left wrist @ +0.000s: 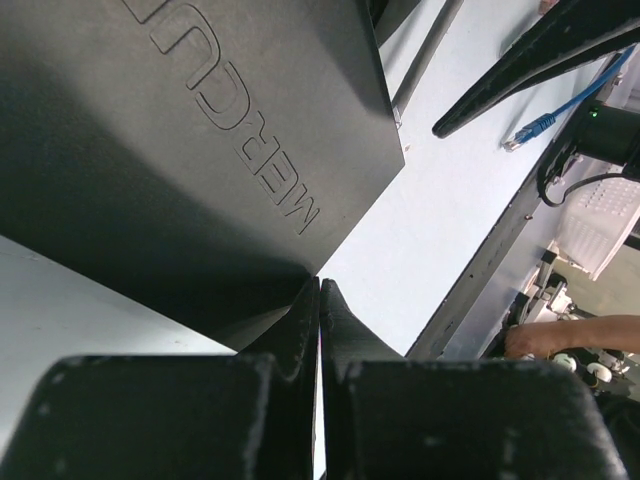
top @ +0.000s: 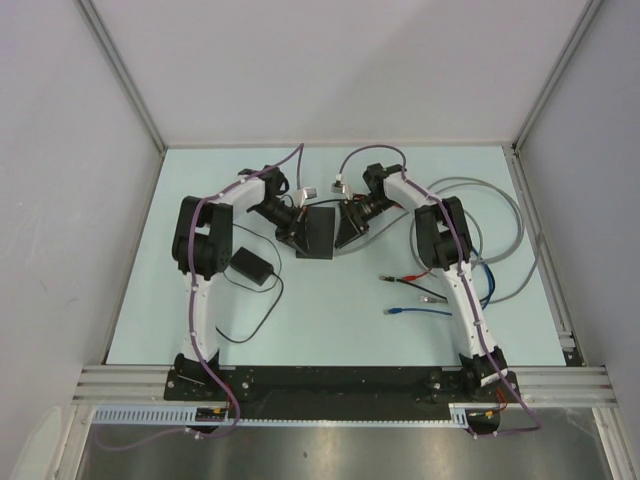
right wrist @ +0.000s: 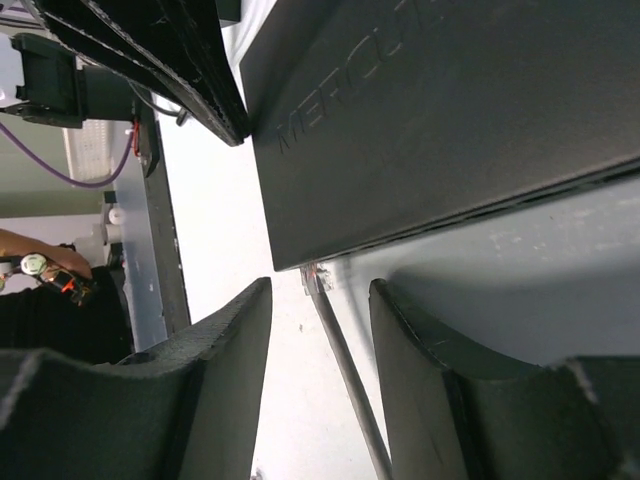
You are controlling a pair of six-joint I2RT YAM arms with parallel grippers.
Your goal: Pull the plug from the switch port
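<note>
The switch [top: 318, 232] is a flat black box lying mid-table; its lettered top fills the left wrist view [left wrist: 200, 120] and the right wrist view [right wrist: 450, 120]. A clear plug [right wrist: 318, 277] on a grey cable [right wrist: 345, 370] sits in the switch's edge near one corner. My right gripper [right wrist: 322, 288] [top: 350, 225] stands open, one finger on each side of the plug and cable, touching neither. My left gripper [left wrist: 320, 285] [top: 292, 228] is shut with nothing between its fingers, its tips at the switch's opposite edge.
A small black power adapter [top: 250, 267] with a thin cord lies left of the switch. The grey cable [top: 500, 215] loops over the right side. A blue cable [top: 415, 312] and red-tipped leads [top: 405, 280] lie near the right arm. Grey walls enclose the table.
</note>
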